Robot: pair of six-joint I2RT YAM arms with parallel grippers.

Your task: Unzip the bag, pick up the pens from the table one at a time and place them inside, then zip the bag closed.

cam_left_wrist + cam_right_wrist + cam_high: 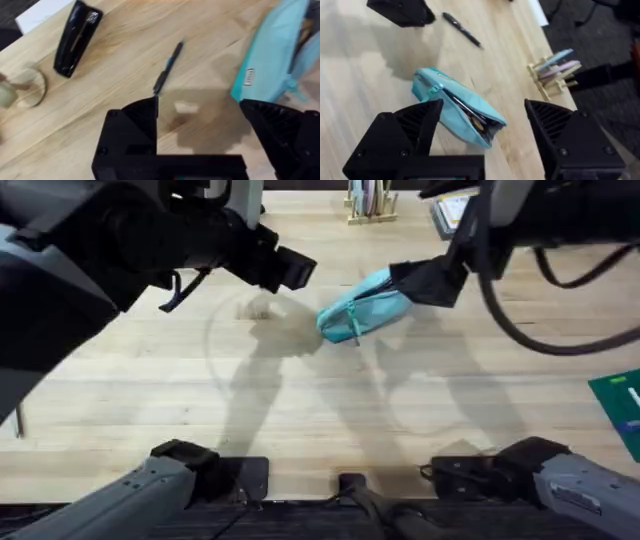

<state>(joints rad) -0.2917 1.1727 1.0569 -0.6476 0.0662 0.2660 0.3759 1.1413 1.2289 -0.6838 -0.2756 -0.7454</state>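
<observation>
The light teal bag (362,305) lies on the table (300,410) right of centre, tilted. In the right wrist view the bag (451,100) has its zipper open, with dark pens showing inside the slit. One slim black pen (167,70) lies loose on the wood; the same pen (462,30) sits beyond the bag. My left gripper (199,102) hovers open above the table between pen and bag, holding nothing; overhead, the left gripper (290,270) sits left of the bag. My right gripper (482,102) is open over the bag, and overhead the right gripper (420,280) is at the bag's right end.
A black stapler (75,37) lies past the pen, with a clear round-based object (27,87) near it. A wooden holder (370,205) with coloured items stands at the back edge. A green object (620,405) sits at the right edge.
</observation>
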